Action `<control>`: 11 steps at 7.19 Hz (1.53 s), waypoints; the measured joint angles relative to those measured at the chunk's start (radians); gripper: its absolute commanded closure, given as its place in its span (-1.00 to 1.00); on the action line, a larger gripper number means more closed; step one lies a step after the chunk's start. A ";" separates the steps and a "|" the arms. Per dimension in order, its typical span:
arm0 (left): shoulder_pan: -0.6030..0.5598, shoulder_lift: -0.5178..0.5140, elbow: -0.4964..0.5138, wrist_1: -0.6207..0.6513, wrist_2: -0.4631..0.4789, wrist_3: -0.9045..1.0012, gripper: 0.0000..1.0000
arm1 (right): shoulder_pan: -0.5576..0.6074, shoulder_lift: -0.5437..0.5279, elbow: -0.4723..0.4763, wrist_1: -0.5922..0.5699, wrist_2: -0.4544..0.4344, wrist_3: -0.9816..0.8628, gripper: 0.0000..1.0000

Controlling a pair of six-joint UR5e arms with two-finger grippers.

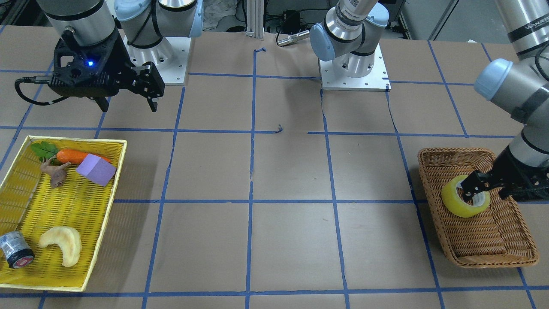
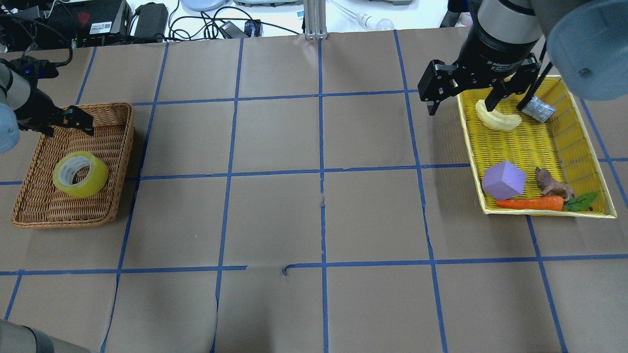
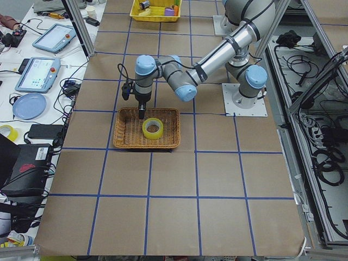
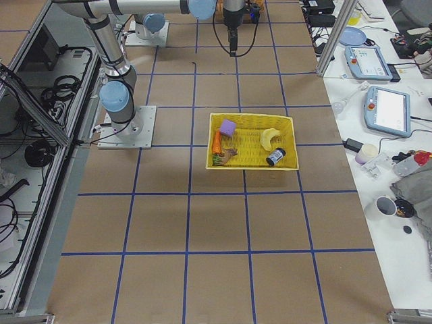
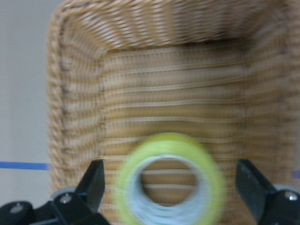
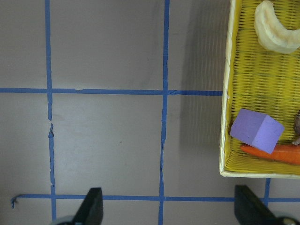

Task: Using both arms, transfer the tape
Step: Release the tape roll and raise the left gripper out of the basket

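Observation:
The yellowish-green tape roll (image 1: 450, 196) lies flat in the brown wicker basket (image 1: 454, 152). It also shows in the overhead view (image 2: 98, 177) and, blurred, in the left wrist view (image 5: 126, 173). My left gripper (image 1: 482, 191) hangs open just above the basket (image 2: 125, 162), with the tape below and between its spread fingers (image 5: 96, 176), not gripped. My right gripper (image 2: 461, 108) is open and empty, high over the table beside the yellow tray (image 2: 471, 162); it also shows in the front view (image 1: 128, 105).
The yellow tray (image 1: 120, 171) holds a grey can with a red-and-black end (image 1: 16, 249), a pale banana-shaped piece (image 1: 62, 244), a purple block (image 1: 96, 169), a carrot (image 1: 73, 156) and a small brown figurine (image 1: 55, 174). Brown paper with blue tape lines covers the table.

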 measured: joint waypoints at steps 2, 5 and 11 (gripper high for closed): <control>-0.125 0.071 0.001 -0.128 -0.003 -0.168 -1.00 | 0.000 0.000 -0.001 0.000 0.000 0.000 -1.00; -0.351 0.161 0.004 -0.303 -0.005 -0.376 -1.00 | 0.000 0.000 -0.001 0.000 0.000 0.000 -1.00; -0.517 0.200 0.172 -0.602 -0.043 -0.478 -1.00 | -0.002 0.002 -0.001 0.000 -0.002 -0.003 -1.00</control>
